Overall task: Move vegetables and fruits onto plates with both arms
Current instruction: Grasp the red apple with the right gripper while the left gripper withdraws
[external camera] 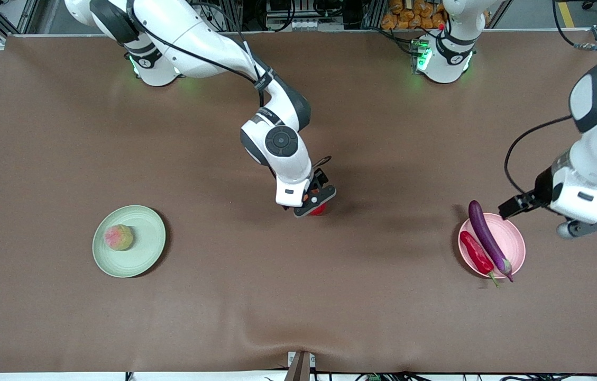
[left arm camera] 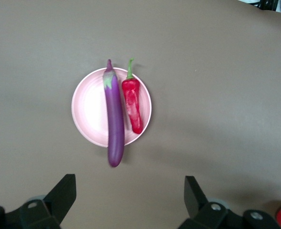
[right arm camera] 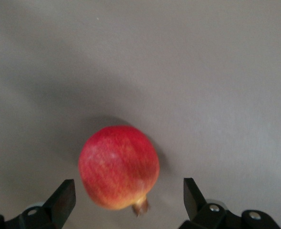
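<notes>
Pomegranate (right arm camera: 119, 167) between parted right jaws (untouched).

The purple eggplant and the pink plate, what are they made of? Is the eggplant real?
The eggplant looks like smooth, shiny plastic: its skin is evenly glossy and flawless, so it is probably a toy, though the look alone cannot prove it. The pink plate looks like smooth plastic or similar, with some shine.

I see the purple eggplant (external camera: 489, 239) and red chili (external camera: 476, 253) side by side on my pink plate (external camera: 515, 241), the peach (external camera: 118, 237) on the green plate (external camera: 145, 222), and the red pomegranate (right arm camera: 118, 167) (crown showing) on the bare table mid-way.
</notes>
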`<state>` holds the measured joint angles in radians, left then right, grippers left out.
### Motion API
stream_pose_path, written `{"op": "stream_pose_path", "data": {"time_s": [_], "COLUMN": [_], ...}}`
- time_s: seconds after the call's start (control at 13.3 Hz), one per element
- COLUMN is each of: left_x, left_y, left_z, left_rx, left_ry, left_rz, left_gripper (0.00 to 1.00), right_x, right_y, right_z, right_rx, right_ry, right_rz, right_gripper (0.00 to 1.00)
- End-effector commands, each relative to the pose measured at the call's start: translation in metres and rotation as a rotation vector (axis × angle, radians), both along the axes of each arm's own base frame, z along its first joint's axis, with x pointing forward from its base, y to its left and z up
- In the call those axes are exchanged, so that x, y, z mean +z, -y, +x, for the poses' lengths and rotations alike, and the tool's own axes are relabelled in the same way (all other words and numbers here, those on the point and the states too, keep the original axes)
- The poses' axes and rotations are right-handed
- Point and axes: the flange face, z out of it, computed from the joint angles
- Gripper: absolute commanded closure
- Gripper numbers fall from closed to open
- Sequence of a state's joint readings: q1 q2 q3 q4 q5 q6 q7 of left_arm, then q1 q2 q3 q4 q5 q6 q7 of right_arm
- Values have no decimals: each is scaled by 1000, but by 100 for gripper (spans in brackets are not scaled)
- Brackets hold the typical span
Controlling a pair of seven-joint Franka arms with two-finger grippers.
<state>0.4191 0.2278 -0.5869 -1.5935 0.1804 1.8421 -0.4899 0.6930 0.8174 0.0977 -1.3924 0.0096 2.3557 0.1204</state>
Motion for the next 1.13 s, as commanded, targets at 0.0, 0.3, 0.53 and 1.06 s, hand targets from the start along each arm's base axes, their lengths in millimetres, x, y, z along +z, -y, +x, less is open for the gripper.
{"op": "stream_pose_path", "data": {"time_s": [0.0,0.3,0.53,1.06], "left_x": [37,78,130,134], "left_y": [9,22,25,24], "left_z": [-30,-55,-72,-77], "left_rx": [-6,-124,-127,-127], "left_ry": [-13,13,-16,-34], "left_rz": [-15,-23,-70,-65], "left_gripper": [0,0,0,0], "right_x": [-18,-33,-36,71], "right_y": [-10,-18,-24,65], "right_z": [-1,-7,-12,62], "right_rx": [56,59,63,-75], "right_ry": [52,76,80,55], "right_rz": [11,38,51,23], "right_gripper": [0,0,9,92]}}
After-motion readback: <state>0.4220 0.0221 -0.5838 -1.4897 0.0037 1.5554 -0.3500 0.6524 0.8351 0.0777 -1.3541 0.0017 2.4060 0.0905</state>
